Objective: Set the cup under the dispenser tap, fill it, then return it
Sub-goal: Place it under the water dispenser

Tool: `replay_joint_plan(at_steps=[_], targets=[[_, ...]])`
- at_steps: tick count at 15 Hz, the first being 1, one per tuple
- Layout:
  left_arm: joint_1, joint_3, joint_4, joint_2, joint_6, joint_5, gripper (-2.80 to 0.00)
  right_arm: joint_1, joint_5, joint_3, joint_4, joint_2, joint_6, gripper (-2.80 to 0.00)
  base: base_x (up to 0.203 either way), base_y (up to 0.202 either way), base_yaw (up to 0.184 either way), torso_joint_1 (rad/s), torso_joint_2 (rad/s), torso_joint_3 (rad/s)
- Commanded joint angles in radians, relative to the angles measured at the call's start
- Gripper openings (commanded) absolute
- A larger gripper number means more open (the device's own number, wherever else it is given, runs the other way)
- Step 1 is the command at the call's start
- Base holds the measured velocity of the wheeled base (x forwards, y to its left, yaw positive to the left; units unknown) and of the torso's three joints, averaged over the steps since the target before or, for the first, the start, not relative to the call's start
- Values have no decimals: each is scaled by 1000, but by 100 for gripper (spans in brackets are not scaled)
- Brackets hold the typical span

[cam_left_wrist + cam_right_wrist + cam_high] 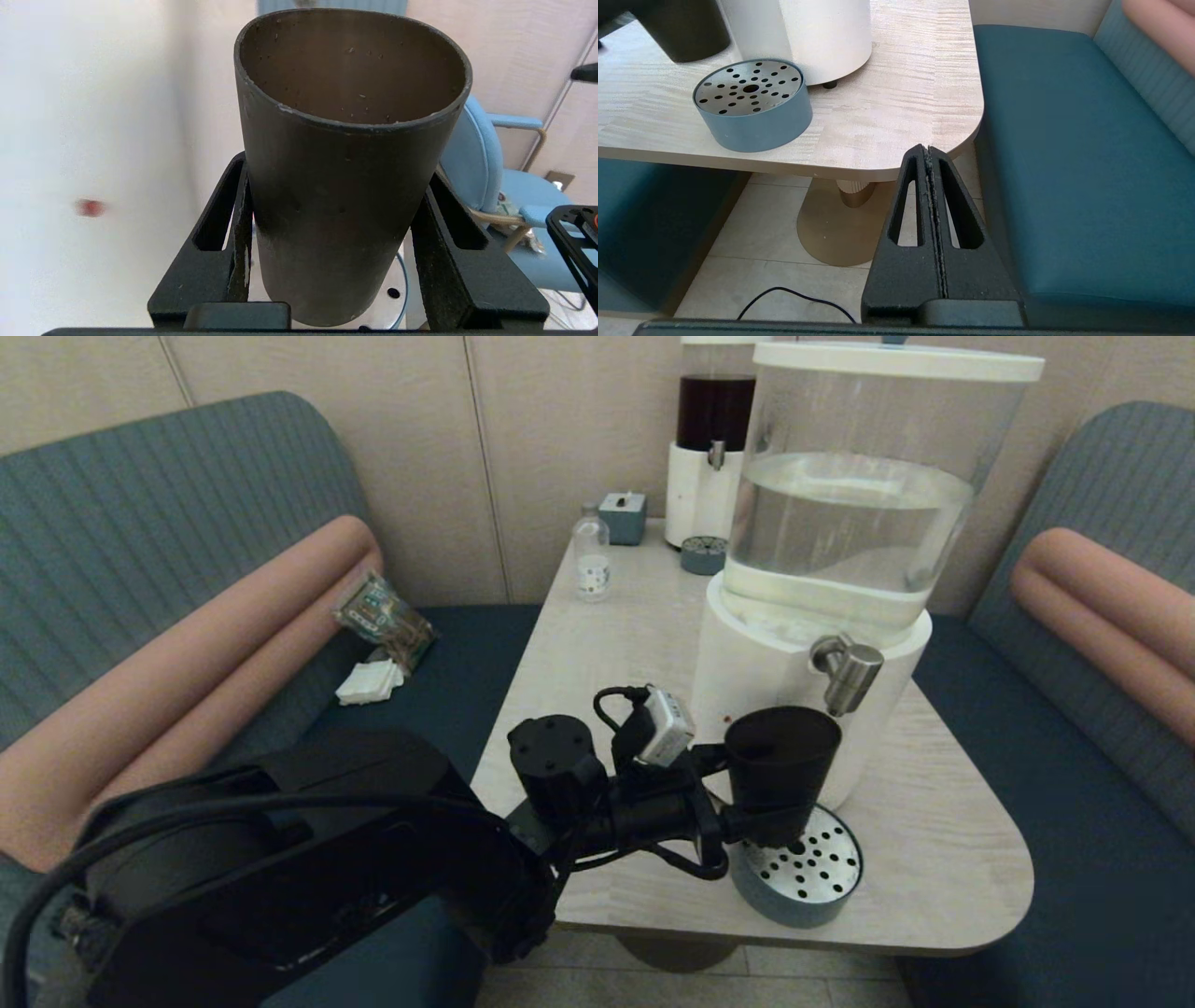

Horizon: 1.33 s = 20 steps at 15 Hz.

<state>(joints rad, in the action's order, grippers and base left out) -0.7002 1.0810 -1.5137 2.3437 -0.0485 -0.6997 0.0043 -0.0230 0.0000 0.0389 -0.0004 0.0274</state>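
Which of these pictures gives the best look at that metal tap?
The head view: the dispenser tap shows whole, just beside and above the cup rim. The left wrist view is filled by the cup and shows no tap; the right wrist view shows none either.

left gripper (pixel 761 821): jaws clamped, arm extended | right gripper (pixel 930 154): jaws closed, parked

A café or restaurant booth: padded teal benches (pixel 140 523) flank a pale wood surface (pixel 607 644) carrying two drink dispensers (pixel 822 569).
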Motion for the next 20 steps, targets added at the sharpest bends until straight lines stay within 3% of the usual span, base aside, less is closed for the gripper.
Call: replay_joint_plan(at_steps=[1,9,14,15,20], targets=[[-18,25,-6,50,-1,0,-280,0,0,14,1,-1,0,-280,0,0,0,0,0,0],[-24,206,13,205,-1,9,-280,0,0,14,1,-1,0,-280,0,0,0,0,0,0],[-24,217,17,214,-2,25,-280,0,0,14,1,-1,0,-280,0,0,0,0,0,0],[-24,217,17,212,-2,25,0,0,0,14,1,-1,0,-280,0,0,0,0,0,0],[-24,203,14,188,-2,29,0,0,0,14,1,-1,0,-280,0,0,0,0,0,0]])
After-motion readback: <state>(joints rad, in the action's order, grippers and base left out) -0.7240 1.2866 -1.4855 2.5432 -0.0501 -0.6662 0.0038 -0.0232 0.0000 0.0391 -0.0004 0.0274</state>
